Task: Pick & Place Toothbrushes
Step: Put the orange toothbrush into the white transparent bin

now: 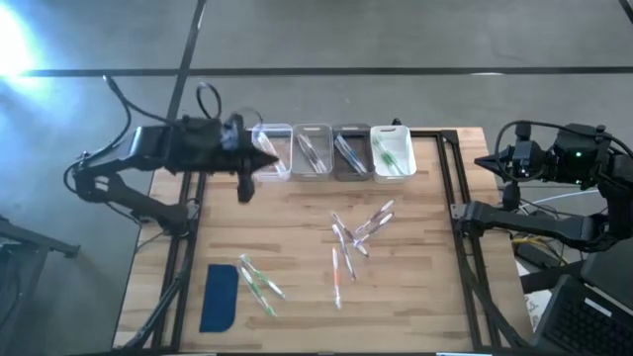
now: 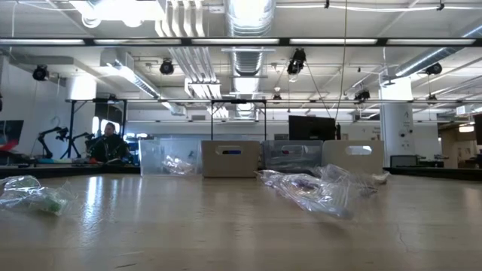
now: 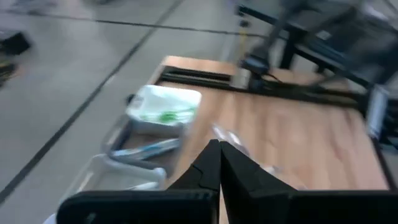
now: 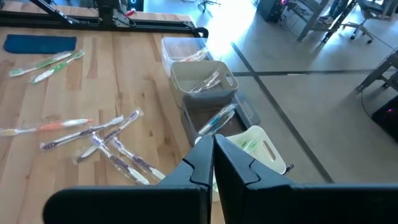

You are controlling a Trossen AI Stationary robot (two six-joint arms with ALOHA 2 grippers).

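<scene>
Toothbrushes (image 1: 356,235) loose mid-table, well apart from left claw (image 1: 269,161).

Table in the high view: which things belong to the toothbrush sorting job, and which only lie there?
Belong to the job:
- loose toothbrushes
- green toothbrush pair
- four small bins

Only lying there:
- dark-blue pad

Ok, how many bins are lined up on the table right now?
4, in a row along the table's far edge: leftmost clear bin beside the left claw, second bin, third bin, white bin at the right end.
</scene>
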